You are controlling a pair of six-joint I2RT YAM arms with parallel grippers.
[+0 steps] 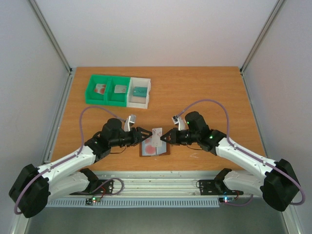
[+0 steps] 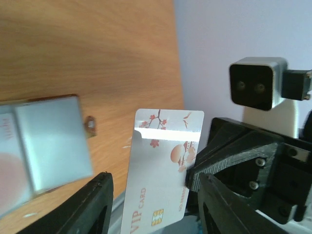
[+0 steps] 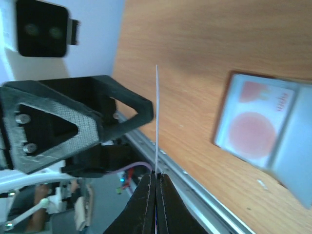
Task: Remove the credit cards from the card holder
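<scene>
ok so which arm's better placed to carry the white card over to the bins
Left. The right gripper is shut on the white card, held up above the card holder. The left gripper stands open around the card without clamping it.

One card holder [image 1: 151, 150]; one green bin [image 1: 108, 101]; one white bin [image 1: 137, 102]; three binned cards [image 1: 119, 89]; one lifted card [image 1: 156, 136].

bins [image 1: 105, 101] rear left, open tabletop [image 1: 204, 92] right

Wood table [image 1: 195, 97]: card holder [image 1: 151, 150], bins [image 1: 105, 101].
</scene>
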